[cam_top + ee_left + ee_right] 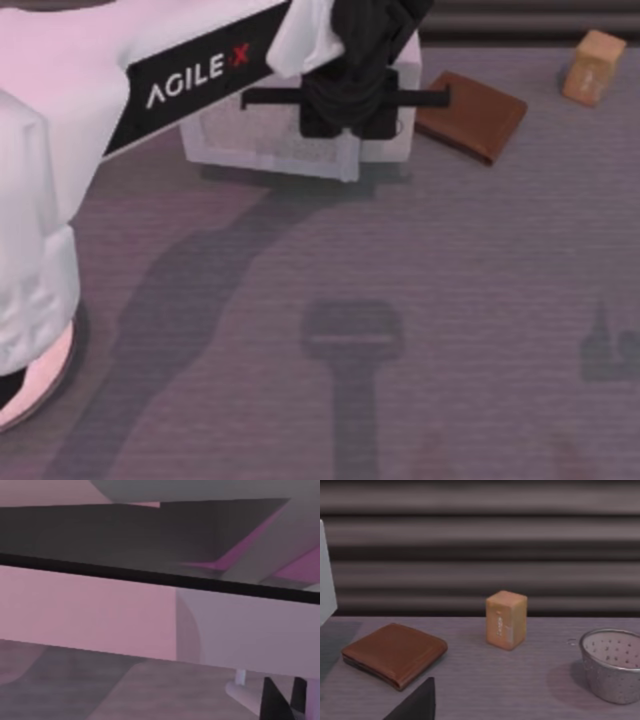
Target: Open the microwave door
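Top view: bare grey desk [480,300] nearest, crossed by arm shadows. Farther back, microwave [240,135] standing left of centre, mostly hidden under the left arm. Left gripper [345,105] hanging over the microwave door [270,140], at its right edge; fingers not readable, cannot tell whether spread or pressed. Just right of the microwave, brown wallet [470,115] lying flat. Farthest right, small tan box [594,66]. Right gripper outside this view; right wrist view adds a metal colander [612,665].
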Controlling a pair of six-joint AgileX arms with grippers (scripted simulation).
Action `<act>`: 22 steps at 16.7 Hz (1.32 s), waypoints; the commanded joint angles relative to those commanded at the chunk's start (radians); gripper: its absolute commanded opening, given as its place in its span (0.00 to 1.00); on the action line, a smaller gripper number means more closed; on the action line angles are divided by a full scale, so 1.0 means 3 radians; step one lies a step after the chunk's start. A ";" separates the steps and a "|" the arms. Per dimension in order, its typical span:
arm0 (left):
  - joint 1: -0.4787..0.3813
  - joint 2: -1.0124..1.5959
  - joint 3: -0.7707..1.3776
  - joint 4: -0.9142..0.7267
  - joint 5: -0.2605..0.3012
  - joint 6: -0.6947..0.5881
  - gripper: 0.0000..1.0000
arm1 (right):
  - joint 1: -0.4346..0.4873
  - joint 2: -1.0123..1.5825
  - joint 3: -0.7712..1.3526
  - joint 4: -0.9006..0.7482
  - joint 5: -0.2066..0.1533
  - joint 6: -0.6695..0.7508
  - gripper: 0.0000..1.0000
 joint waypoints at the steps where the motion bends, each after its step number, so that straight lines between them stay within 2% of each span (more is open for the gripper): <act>1: 0.0000 0.0000 0.0000 0.0000 0.0000 0.0000 0.00 | 0.0000 0.0000 0.0000 0.0000 0.0000 0.0000 1.00; 4: -0.0023 0.0005 -0.0013 0.0012 0.0020 -0.0004 0.00 | 0.0000 0.0000 0.0000 0.0000 0.0000 0.0000 1.00; 11: 0.0018 -0.0295 -0.0477 0.0259 0.0132 0.0284 0.00 | 0.0000 0.0000 0.0000 0.0000 0.0000 0.0000 1.00; 22: 0.0019 -0.0299 -0.0482 0.0262 0.0133 0.0287 0.00 | 0.0000 0.0000 0.0000 0.0000 0.0000 0.0000 1.00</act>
